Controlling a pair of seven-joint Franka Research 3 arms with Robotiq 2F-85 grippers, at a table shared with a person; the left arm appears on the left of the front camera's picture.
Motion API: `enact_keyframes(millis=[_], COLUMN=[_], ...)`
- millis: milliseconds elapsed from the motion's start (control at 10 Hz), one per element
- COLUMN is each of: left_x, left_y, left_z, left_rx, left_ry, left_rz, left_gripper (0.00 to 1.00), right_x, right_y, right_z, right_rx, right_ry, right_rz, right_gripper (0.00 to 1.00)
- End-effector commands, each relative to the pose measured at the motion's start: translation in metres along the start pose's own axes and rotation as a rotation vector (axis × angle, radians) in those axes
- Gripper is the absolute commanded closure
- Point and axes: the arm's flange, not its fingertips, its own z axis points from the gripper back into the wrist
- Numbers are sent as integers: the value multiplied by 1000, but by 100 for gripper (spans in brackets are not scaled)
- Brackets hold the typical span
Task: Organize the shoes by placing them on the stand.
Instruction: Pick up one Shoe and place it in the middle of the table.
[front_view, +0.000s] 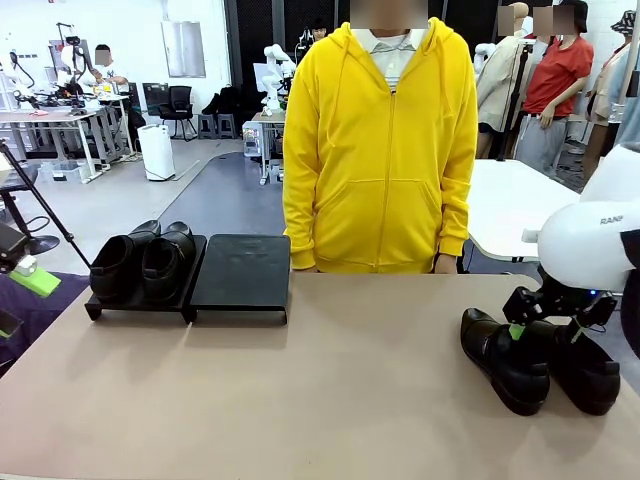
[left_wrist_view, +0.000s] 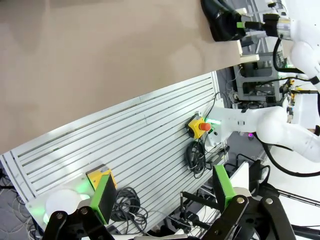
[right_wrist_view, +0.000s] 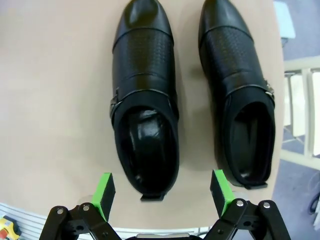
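Front view: "RAN" on arm (front_view: 585, 245) above shoes (front_view: 502, 362)

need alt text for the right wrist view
The right gripper, fingers open, hangs above the heel of a glossy black shoe on the tan table. A second shoe lies beside it near the table's edge, toes pointing the same way.

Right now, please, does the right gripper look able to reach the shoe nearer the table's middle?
Probably yes: the right gripper hangs open over the heel end of that shoe, nothing lies between, and the other shoe sits apart.
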Motion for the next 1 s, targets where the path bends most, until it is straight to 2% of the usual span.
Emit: enact_keyframes(millis=[0, 500, 900], left_x=[-1, -1, -1], left_y=[1, 1, 1], left_z=[0, 0, 0], left_rx=[-24, -24, -24], left_ry=[1, 1, 1], left_rz=[-17, -17, -17], left_gripper=[0, 0, 0], right_x=[21, 42, 44], right_y=[-5, -14, -14], right_z=[-14, -60, -68], right_rx=[27, 70, 65], right_ry=[25, 67, 76], right_rz=[0, -13, -10], right_gripper=[0, 0, 0])
